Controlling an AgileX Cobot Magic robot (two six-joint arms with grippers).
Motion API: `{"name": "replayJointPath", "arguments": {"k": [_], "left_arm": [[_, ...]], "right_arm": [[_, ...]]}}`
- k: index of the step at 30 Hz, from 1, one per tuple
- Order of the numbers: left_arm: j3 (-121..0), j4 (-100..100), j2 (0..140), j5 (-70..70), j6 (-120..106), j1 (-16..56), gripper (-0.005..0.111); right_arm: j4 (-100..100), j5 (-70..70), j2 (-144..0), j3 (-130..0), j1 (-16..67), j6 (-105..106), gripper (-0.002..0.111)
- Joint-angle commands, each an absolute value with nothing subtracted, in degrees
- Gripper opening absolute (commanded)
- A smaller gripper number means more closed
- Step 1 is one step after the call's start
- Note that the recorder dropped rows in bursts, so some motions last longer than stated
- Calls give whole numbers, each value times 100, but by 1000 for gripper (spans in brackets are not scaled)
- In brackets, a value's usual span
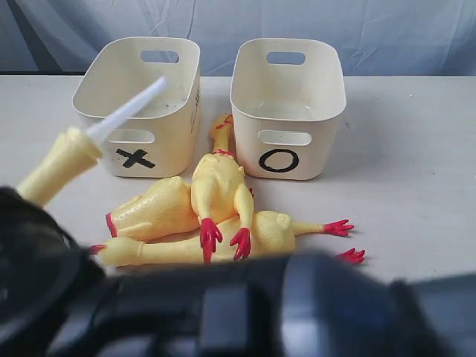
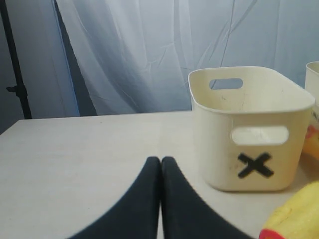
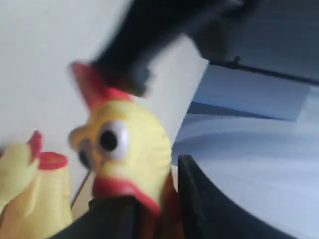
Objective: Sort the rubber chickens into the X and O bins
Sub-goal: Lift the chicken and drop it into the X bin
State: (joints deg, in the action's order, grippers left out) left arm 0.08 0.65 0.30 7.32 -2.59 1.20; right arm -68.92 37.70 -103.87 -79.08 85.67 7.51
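Squarely between the black fingers of the right gripper (image 3: 149,186) sits the neck of one rubber chicken (image 3: 124,144). Its red comb, white eye and red beak are blurred in the right wrist view. The fingers press on it from both sides and have it in their hold. A second chicken (image 3: 35,199), showing a yellow body and a red ring, lies just beside it.

In the exterior view, a pile of chickens (image 1: 219,190) lies on the pale table (image 1: 416,163) in front of both bins. One is stretched with its head at 12 o'clock, reaching between the tubs, and its red feet at 6 o'clock. It is draped over a longer one lying crosswise, whose feet point to 3 o'clock. From the pile, the X bin (image 1: 137,104) stands at 11 o'clock and the O bin (image 1: 286,104) at 1 o'clock, both upright, side by side and slightly apart.

A dark, blurred arm (image 1: 260,312) fills the foreground at 6 o'clock. The left gripper (image 2: 160,160) is over the table with the X bin close by, its fingers pressed together and holding nothing. A pale curtain (image 1: 372,30) hangs behind.
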Motion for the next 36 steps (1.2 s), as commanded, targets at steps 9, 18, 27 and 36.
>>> {"name": "replayJointPath", "arguments": {"k": [9, 18, 27, 36], "left_arm": [[0, 39, 0, 768, -320, 121, 0], [0, 39, 0, 768, -320, 121, 0], [0, 39, 0, 768, -320, 121, 0], [0, 39, 0, 768, -320, 121, 0]], "right_arm": [[-7015, -1266, -10315, -9247, 4928, -3708, -1], [-3784, -3161, -11708, -9636, 3797, -3760, 2], [-2816, -3237, -12473, -9964, 3733, -3533, 86], [-6334, -2621, -11721, -9972, 3877, -4817, 65]]}}
